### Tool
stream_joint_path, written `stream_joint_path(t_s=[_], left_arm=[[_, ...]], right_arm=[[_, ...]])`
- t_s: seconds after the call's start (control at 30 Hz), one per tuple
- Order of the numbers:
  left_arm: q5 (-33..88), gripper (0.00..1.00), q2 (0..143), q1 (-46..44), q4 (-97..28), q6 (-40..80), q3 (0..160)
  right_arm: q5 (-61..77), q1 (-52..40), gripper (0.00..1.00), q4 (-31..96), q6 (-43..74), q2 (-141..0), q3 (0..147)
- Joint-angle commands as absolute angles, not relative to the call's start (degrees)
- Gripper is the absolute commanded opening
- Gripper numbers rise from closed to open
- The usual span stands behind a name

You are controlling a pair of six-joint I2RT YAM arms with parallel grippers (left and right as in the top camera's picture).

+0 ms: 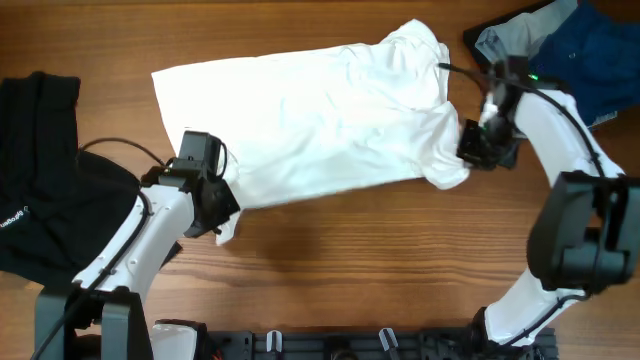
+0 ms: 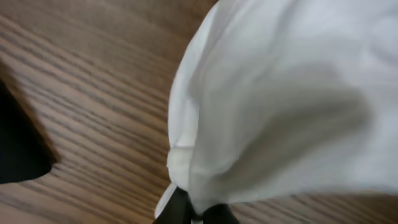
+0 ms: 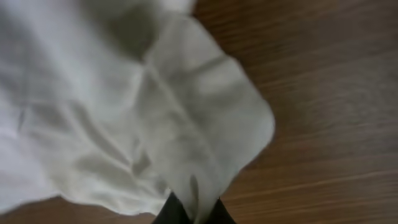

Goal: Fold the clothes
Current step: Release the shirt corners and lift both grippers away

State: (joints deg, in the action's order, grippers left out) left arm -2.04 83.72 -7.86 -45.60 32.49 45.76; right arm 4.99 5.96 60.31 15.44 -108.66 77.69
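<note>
Two near-edge spots of the large white fabric T-shirt (image 1: 320,120) are pinched by the left gripper (image 1: 226,220) and the right gripper (image 1: 474,150).

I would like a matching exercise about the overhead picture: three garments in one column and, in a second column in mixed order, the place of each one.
Garments:
1. white T-shirt
2. black garment
3. dark blue garment

Places:
a. top right corner
b. left edge
c. middle

Pairs: 1-c, 2-b, 3-a
</note>
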Motion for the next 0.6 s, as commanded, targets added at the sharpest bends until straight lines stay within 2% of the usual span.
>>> stream_joint_path(t_s=[0.0,0.27,0.4,0.57], left_arm=[[1.76,0.04,82.13,-7.75,-45.04,35.03,42.72],[1.69,0.04,74.22,-12.86,-44.45,39.00,37.43],[2.81,0.04,70.15,-16.86,-44.53,42.96,34.09],[7.09,0.04,64.90,-18.55,-48.07,48.93,34.09]], right_arm=[[7.97,9.45,0.05,55.44,18.26,-102.74,71.85],[6.15,8.43,0.04,46.76,22.90,-80.18,56.88],[5.56,8.43,0.04,47.44,24.21,-74.17,49.34],[7.29,8.43,0.04,47.35,25.82,-73.03,46.68]])
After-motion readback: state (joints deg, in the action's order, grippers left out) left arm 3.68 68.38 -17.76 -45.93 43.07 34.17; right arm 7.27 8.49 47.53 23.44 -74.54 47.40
